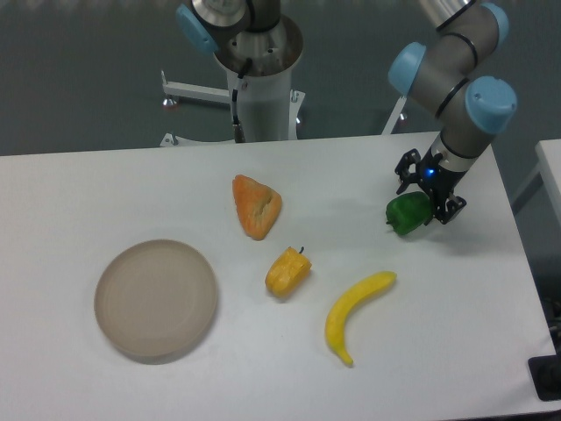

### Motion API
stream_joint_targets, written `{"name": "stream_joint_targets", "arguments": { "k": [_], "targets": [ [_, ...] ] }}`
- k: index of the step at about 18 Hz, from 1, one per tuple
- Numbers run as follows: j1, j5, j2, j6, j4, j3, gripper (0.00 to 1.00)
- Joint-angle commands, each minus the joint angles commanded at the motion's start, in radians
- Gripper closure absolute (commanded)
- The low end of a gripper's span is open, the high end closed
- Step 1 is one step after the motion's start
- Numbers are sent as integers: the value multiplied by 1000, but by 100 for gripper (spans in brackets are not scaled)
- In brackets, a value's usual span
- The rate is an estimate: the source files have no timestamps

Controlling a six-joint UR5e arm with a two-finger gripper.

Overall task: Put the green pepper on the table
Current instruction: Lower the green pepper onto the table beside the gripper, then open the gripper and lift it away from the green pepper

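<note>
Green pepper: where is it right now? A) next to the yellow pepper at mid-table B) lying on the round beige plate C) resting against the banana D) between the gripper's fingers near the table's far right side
D: the green pepper sits between the fingers of the gripper over the right part of the table, well apart from the plate, the banana and the yellow pepper.
</note>
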Motion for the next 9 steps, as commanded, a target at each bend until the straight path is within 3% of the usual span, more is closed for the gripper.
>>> {"name": "stream_joint_targets", "arguments": {
  "k": [7,9],
  "targets": [
    [-8,5,12,-9,-8,83,0],
    [-17,6,6,-69,-9,123,0]
  ]
}}
